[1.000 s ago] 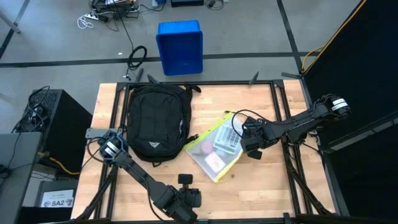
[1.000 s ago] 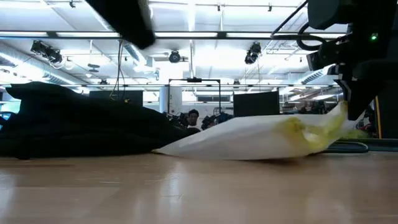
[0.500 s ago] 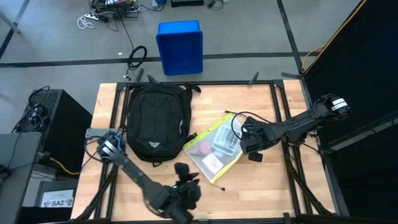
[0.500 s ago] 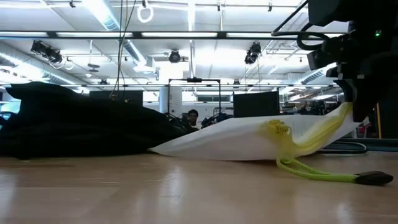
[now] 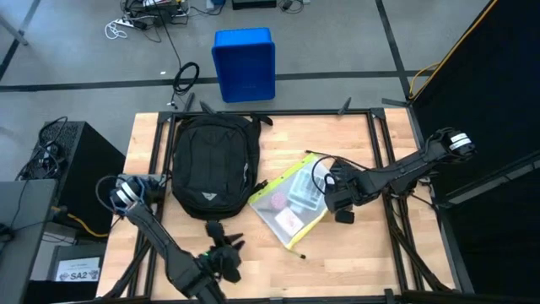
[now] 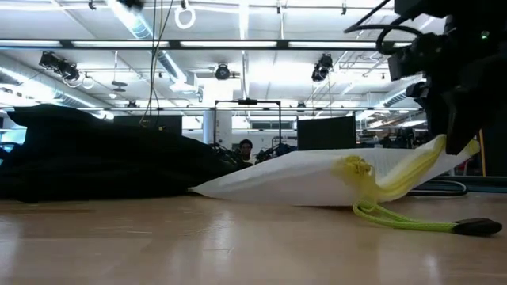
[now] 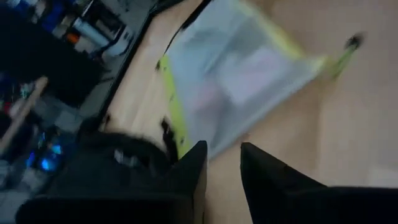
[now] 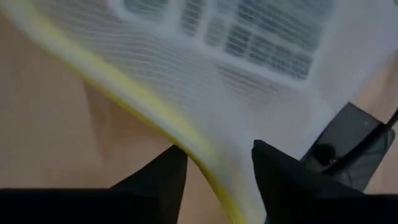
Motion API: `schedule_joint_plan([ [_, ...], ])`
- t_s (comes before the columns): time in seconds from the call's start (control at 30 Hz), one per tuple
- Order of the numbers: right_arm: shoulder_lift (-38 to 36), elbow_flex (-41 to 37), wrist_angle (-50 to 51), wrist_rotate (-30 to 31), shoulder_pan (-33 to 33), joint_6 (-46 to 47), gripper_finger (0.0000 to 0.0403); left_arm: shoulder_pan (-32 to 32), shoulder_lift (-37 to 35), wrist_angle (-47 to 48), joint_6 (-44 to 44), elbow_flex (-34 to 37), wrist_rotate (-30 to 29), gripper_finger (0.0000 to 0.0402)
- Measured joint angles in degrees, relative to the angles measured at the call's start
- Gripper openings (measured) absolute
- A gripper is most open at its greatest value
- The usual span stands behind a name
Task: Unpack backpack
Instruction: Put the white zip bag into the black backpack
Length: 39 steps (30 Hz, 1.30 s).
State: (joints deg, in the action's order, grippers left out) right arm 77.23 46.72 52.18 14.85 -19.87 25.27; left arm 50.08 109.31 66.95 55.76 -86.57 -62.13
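The black backpack (image 5: 213,165) lies flat on the table's far left part, and its side strap touches a pouch. The pouch, to its right, is clear mesh with yellow edging. Its yellow cord (image 6: 404,223) trails on the wood toward the near edge. My right gripper (image 5: 331,203) points down at the pouch's right edge, open, with the yellow edge (image 8: 199,152) running between its fingers. My left gripper (image 5: 224,243) hovers by the near edge, in front of the backpack. Its fingers (image 7: 194,168) are a little apart with nothing between them, and they point toward the pouch (image 7: 242,68). My right gripper comes at the pouch from above, one finger (image 8: 158,180) on each side of the pouch's yellow right edge. That edge (image 6: 455,150) stands raised off the table under the gripper. I cannot tell whether a finger touches it.
A blue bin (image 5: 244,63) stands on the floor beyond the far edge. Black frame rails (image 5: 380,139) run along the table's sides. Bare wood (image 5: 354,253) lies at the near right. A black cable (image 6: 444,187) lies behind the pouch.
My left gripper has swung along the near edge toward the table's left and turned to face the pouch. The pouch's yellow cord, bunched at the pouch a second ago, has dropped and now lies stretched out on the table.
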Motion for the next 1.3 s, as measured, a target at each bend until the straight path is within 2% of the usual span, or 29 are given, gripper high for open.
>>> schedule_joint_plan([
  [0.07, 0.0, 0.0, 0.4, 0.0, -1.3, 0.2, 0.0169, 0.7, -4.9, -3.6, 4.4, 6.8, -0.5, 0.0054],
  [0.13, 0.0, 0.0, 0.4, 0.0, -2.7, 0.4, 0.0176, 1.2, -10.6, -10.2, 5.0, 13.0, -1.5, 0.0044],
  [0.3, 0.0, 0.0, 0.3, -0.5, -6.0, 0.4, 0.0181, 0.6, -22.2, -30.8, -4.8, 27.3, 0.2, 0.0033],
  [0.33, 0.0, 0.0, 0.2, -0.7, -6.7, 0.5, 0.018, 0.1, -24.3, -35.0, -7.5, 29.8, 1.8, 0.0031],
  [0.43, 0.0, 0.0, 0.1, -0.9, -8.6, 0.6, 0.0174, -2.4, -29.0, -45.0, -13.0, 36.1, 11.8, 0.0022],
  [0.53, 0.0, 0.0, -1.6, -1.0, -10.0, 0.6, 0.0169, -5.4, -31.4, -48.3, -16.8, 38.2, 15.9, 0.0009],
  [0.7, 0.0, 0.0, -6.9, -1.0, -11.2, 0.6, 0.0167, -9.5, -33.7, -38.3, -17.9, 34.8, 20.3, 0.0001],
  [0.8, 0.0, 0.0, -9.8, -1.1, -11.4, -0.3, 0.0169, -11.3, -34.2, -27.4, -13.9, 30.6, 22.0, 0.0004],
  [0.97, 0.1, 0.0, -18.4, 0.0, -11.3, -6.2, 0.017, -15.3, -34.1, -13.1, -11.6, 24.8, 33.2, 0.0023],
  [1.13, 0.1, 0.0, -31.9, 0.7, -11.0, -13.3, 0.0164, -18.3, -34.0, -7.4, -11.7, 24.0, 40.9, 0.0068],
  [1.3, 0.5, 0.0, -43.0, 0.8, -11.0, -18.3, 0.0166, -20.5, -33.8, 0.3, -9.6, 24.0, 44.4, 0.0138],
])
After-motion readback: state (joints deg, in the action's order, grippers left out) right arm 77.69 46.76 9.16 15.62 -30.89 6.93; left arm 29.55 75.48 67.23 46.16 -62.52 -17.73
